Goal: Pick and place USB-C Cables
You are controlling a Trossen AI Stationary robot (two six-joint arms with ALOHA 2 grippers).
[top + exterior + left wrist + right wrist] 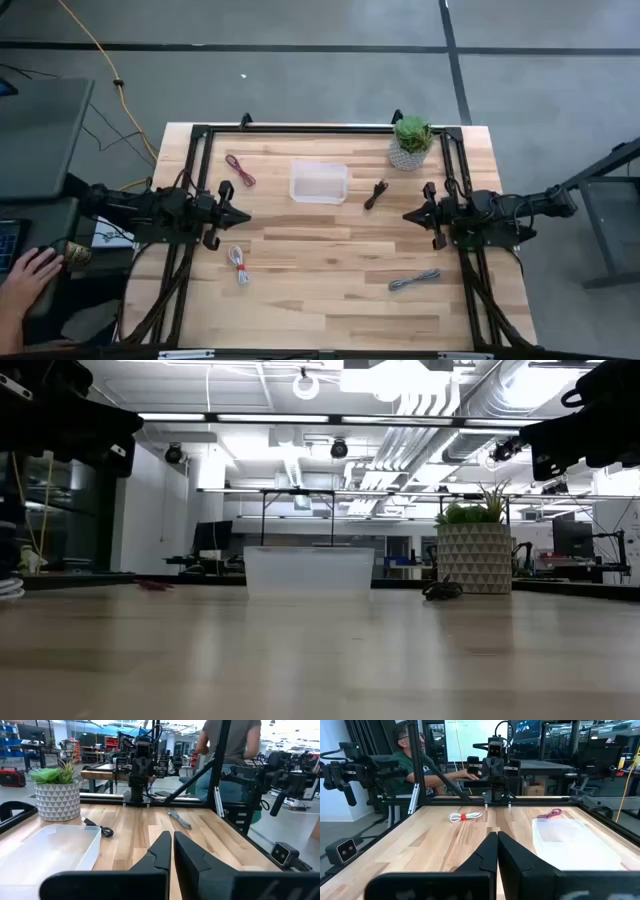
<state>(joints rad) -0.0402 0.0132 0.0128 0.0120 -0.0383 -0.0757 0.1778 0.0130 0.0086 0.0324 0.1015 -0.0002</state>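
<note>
Four small cable bundles lie flat on the table. The dark red one [239, 170] [550, 813] is toward the far left, the black one [376, 193] [101, 829] right of the clear tray, the white-and-red one [238, 264] [465, 816] near the left, the grey one [414, 282] [179, 818] near the right. My left gripper [243, 215] [171, 840] hovers shut over the table's left side. My right gripper [407, 215] [497, 839] hovers shut over the right side. Neither touches anything.
A clear plastic tray [319, 183] [575, 842] sits at the far middle of the table. A potted plant [411, 142] [56, 792] stands at the far right. A black frame edges the table. A person's hand [30, 272] rests at a laptop left of the table.
</note>
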